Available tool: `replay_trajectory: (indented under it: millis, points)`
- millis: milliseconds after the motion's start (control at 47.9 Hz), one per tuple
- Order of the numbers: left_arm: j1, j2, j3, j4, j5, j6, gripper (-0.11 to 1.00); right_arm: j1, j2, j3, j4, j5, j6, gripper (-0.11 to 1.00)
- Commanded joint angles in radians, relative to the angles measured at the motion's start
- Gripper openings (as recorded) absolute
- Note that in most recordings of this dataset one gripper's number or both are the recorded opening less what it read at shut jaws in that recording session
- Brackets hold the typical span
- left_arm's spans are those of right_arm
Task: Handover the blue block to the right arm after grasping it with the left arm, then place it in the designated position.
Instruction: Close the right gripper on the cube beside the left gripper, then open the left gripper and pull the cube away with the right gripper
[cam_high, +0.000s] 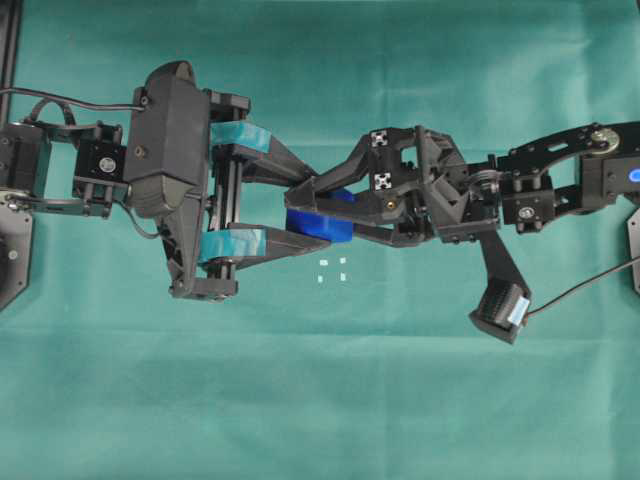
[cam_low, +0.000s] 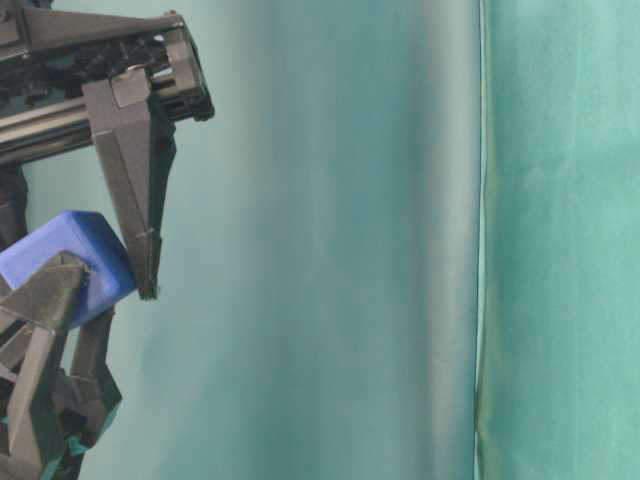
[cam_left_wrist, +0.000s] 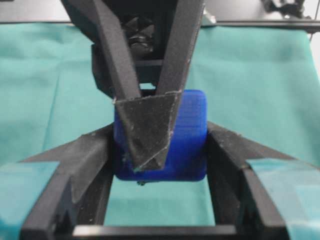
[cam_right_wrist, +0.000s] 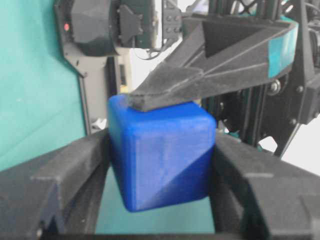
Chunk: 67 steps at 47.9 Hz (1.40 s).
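the block (cam_high: 318, 224) hangs in the air above the green cloth (cam_high: 320, 400) that covers the surface, near the middle of the overhead view, caught between both arms. the left gripper (cam_high: 298, 213), its fingers (cam_high: 238, 243) wrapped in teal tape, reaches in from the left and is clamped on the block, partly closed, one tip against each of two opposite faces. the right gripper (cam_high: 322, 204), plain black, comes in from the right and is rolled so that its fingers cross those of the left. in the right wrist view its fingers (cam_right_wrist: 75, 170) lie against the block's two side faces, so it looks closed onto the block as well, while a taped left finger presses on the top face. in the left wrist view one black right finger covers the front of the block. the white corner marks (cam_high: 332, 270) lie on the cloth just below the block in the overhead view, uncovered, with nothing resting on them
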Motion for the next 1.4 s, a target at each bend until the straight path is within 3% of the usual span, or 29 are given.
replay_trajectory:
  millis: [0, 878, 898, 1045, 1107, 1379]
  points:
    - [0.000, -0.015, -0.014, -0.002, -0.006, 0.000, 0.47, 0.012, -0.020, -0.020, 0.006, 0.000, 0.005, 0.57]
    - [0.000, -0.012, -0.020, -0.002, 0.006, -0.011, 0.48, 0.021, -0.020, -0.018, 0.008, 0.008, 0.008, 0.57]
    - [0.000, -0.012, -0.020, -0.002, 0.006, -0.014, 0.49, 0.021, -0.018, -0.018, 0.008, 0.008, 0.008, 0.57]
    - [0.002, -0.014, -0.018, -0.002, 0.008, -0.015, 0.87, 0.023, -0.020, -0.017, 0.012, 0.009, 0.008, 0.57]
    - [0.005, -0.017, -0.014, -0.002, 0.008, -0.015, 0.97, 0.025, -0.020, -0.015, 0.014, 0.014, 0.008, 0.57]
    - [0.015, -0.037, 0.006, -0.002, 0.012, -0.017, 1.00, 0.029, -0.020, -0.017, 0.014, 0.031, 0.008, 0.57]
